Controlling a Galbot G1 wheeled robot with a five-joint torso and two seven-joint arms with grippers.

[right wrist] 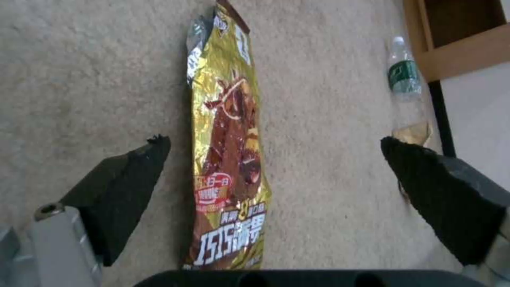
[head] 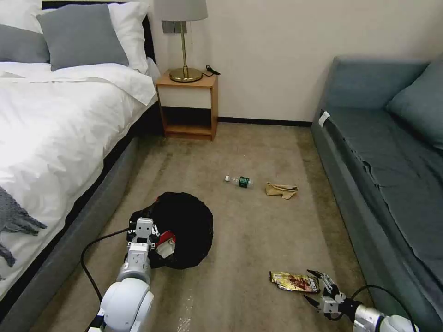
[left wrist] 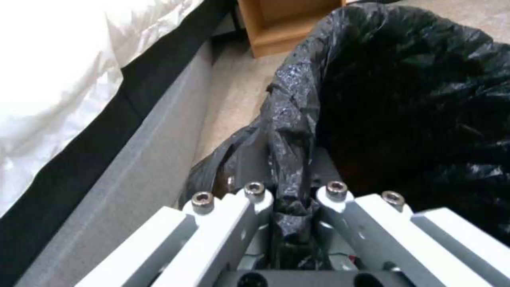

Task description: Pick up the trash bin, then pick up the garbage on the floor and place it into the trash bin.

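The trash bin, lined with a crinkled black bag, sits tilted beside the bed, and my left gripper is shut on its left rim. The left wrist view shows the left gripper pinching the bag's rim fold, with the bin's dark inside beyond. A red-white wrapper lies inside the bin. On the carpet lie a brown-gold snack wrapper, a clear bottle and tan paper. My right gripper hangs open just right of the snack wrapper, its fingers straddling it.
A bed runs along the left and a grey-blue sofa along the right. A wooden nightstand with a lamp stands at the far wall. Bare carpet spreads between them. The bottle lies near the nightstand.
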